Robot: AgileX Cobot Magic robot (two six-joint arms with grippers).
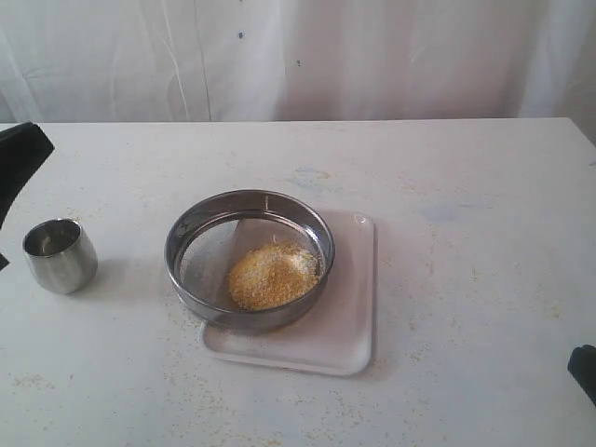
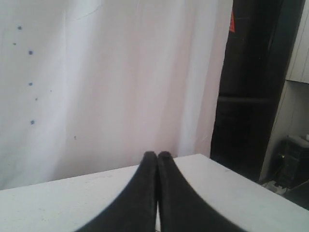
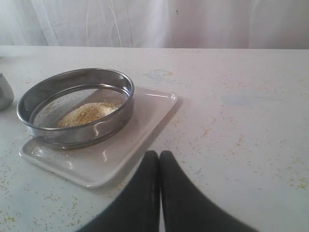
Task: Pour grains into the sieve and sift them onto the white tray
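Grains [image 1: 273, 276] in sieve [image 1: 250, 320] on white tray [image 1: 346, 317], apart from clenched left claw [image 2: 157, 155] and clenched right claw [image 3: 159, 154]

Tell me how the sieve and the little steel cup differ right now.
The sieve is wide and shallow; the steel cup is small and tall-sided. The sieve holds a heap of grains; the cup looks empty. The sieve sits on the white tray; the cup stands apart from it, directly on the table. Both are round, shiny metal and upright.
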